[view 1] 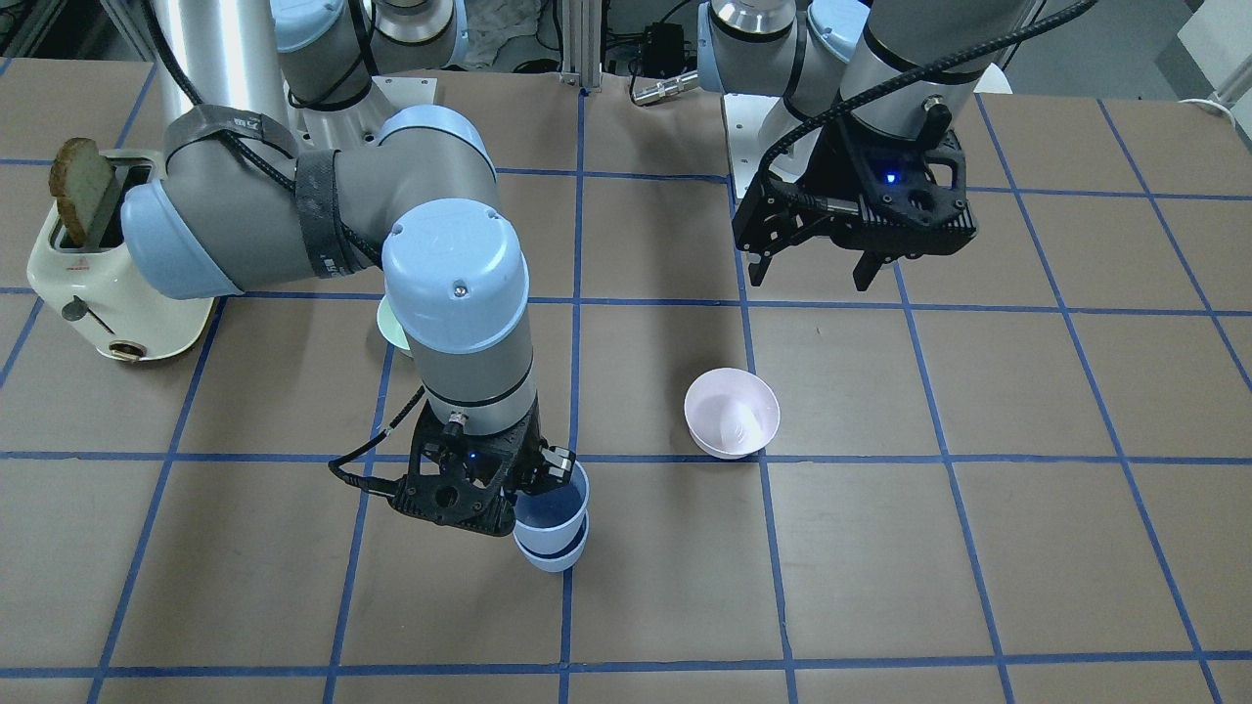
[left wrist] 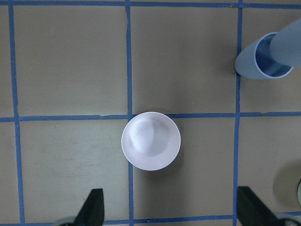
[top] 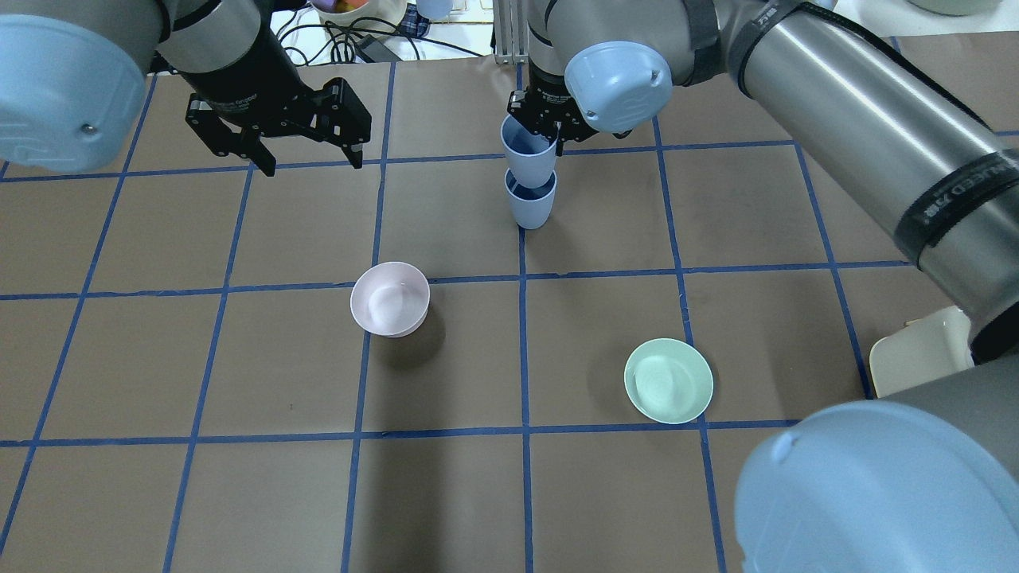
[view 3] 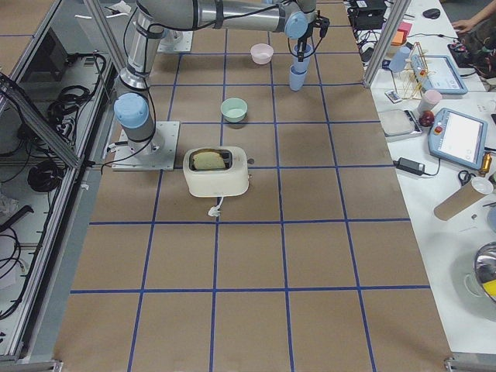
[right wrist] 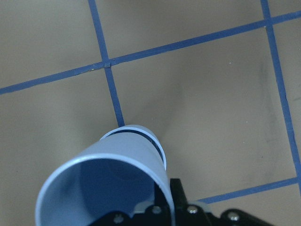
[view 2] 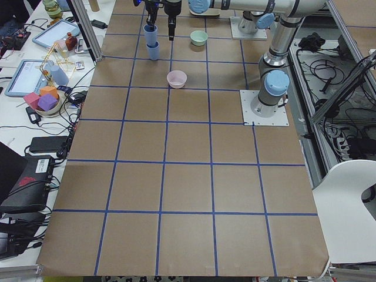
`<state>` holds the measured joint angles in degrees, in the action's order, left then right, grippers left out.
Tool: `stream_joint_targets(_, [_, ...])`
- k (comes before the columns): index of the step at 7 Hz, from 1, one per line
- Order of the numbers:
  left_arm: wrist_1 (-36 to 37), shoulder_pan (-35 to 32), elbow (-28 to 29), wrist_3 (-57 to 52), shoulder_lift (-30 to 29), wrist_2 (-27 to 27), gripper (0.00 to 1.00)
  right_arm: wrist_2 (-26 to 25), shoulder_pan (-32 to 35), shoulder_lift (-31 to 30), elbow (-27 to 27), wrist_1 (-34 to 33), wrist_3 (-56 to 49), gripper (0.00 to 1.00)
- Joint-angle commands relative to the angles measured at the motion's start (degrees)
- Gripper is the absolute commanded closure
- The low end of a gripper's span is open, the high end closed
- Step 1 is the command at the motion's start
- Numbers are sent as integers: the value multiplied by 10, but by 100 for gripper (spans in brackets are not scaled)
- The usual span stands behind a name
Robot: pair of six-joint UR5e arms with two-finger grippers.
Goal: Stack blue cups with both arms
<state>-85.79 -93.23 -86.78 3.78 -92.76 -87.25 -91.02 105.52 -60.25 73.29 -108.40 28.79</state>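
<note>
Two pale blue cups stand at the far middle of the table. The lower blue cup rests on the table. The upper blue cup has its base partly inside the lower one. My right gripper is shut on the upper cup's rim; in the front view the right gripper holds the upper cup over the lower cup. The right wrist view shows the held cup above the lower cup's rim. My left gripper is open and empty, high above the table, left of the cups.
A pale pink bowl sits left of centre, below the left gripper in the left wrist view. A mint-green bowl sits nearer on the right. A cream toaster with a bread slice stands by the right arm's base.
</note>
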Motion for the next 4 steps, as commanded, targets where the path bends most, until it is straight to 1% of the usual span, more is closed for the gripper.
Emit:
stream_joint_targets(1, [0,0,0,0,1,0,0,1,0,6,1,0,-4,100])
stream_joint_targets(3, [1,1,0,0,1,0,0,1,0,12,4,0,-5,100])
stream_joint_targets(4, [1,1,0,0,1,0,0,4,0,18,4,-3,-5,84])
